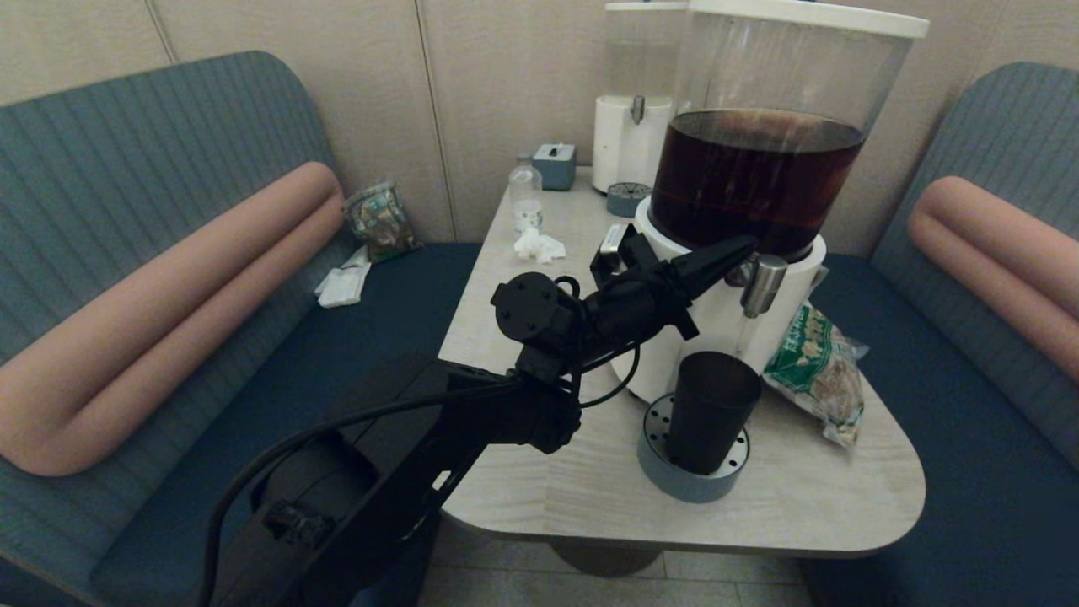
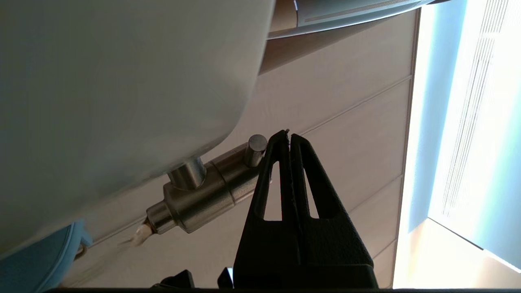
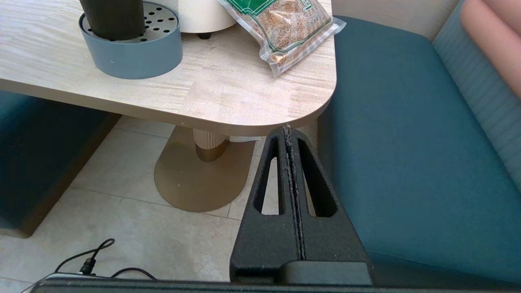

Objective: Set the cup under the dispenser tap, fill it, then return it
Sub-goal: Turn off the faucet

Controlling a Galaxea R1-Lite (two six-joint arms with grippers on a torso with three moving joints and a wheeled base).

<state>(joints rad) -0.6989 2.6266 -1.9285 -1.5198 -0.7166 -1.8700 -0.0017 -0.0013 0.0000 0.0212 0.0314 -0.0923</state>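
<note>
The dark tapered cup [image 1: 712, 409] stands upright on a round blue drip tray [image 1: 653, 459], right below the steel dispenser tap [image 1: 763, 285] of the big dispenser [image 1: 759, 177] holding dark brown liquid. A thin pale stream runs from the spout toward the cup. My left gripper [image 1: 742, 247] is shut and empty, with its tips against the tap's top. In the left wrist view this gripper [image 2: 288, 136] touches the small steel knob [image 2: 257, 144] on the tap [image 2: 195, 199]. My right gripper [image 3: 288, 130] is shut and parked below the table's front corner; the cup [image 3: 112, 18] and tray [image 3: 134, 53] show beyond it.
A green snack bag [image 1: 818, 371] lies right of the cup. A smaller dispenser [image 1: 632, 126], a tissue box [image 1: 555, 164], a clear bottle [image 1: 525, 194] and crumpled tissue [image 1: 538, 246] sit at the table's back. Teal benches flank the table [image 1: 590, 497].
</note>
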